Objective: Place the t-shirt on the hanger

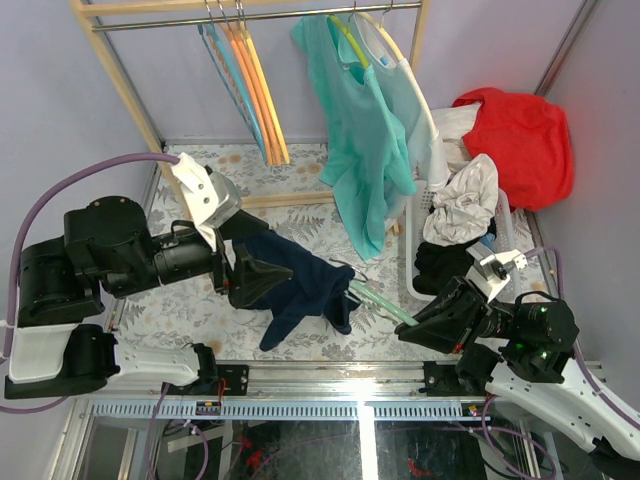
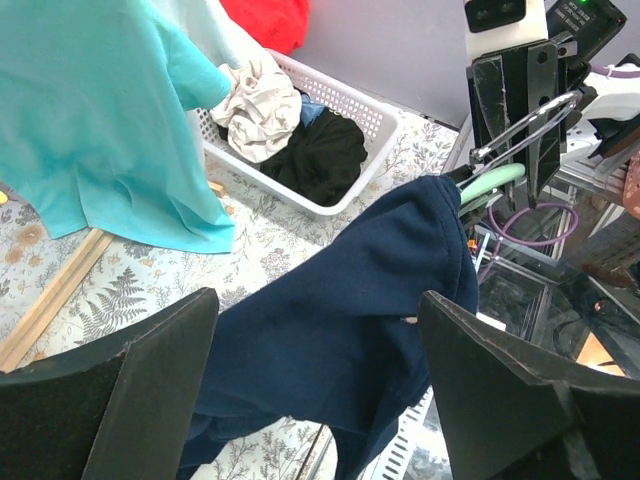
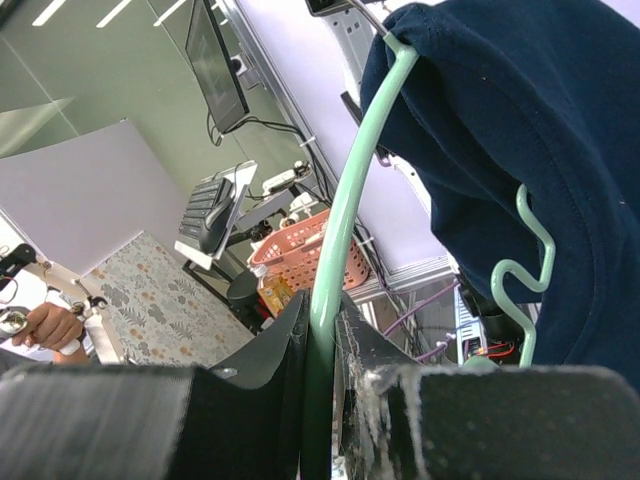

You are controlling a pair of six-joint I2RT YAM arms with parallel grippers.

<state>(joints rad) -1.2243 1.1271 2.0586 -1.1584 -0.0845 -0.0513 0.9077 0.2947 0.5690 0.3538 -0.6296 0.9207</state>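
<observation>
Both fingers [image 3: 262,385] of the right gripper [image 3: 322,312] are pinched tight on one sloping arm of the thin pale mint-green plastic hanger [image 3: 347,190], which rises between them. Its wavy lower bar curls off to the side, and its upper end goes under the dark navy blue cloth t-shirt [image 3: 500,130]. The left gripper [image 2: 318,300] has its two black fingers [image 2: 120,395] spread wide with the navy cloth running in between them; whether either finger bears on the cloth cannot be told. Seen from above, the t-shirt stretches between the two grippers, its loose part drooping toward the floral-patterned table [image 1: 300,205]. Farther out, near the right arm, a white slotted plastic basket [image 2: 385,120] holds black and cream clothes. At the back, a teal-green shirt [image 1: 365,150] hangs from the metal rail [image 1: 150,17] of a wooden rack.
</observation>
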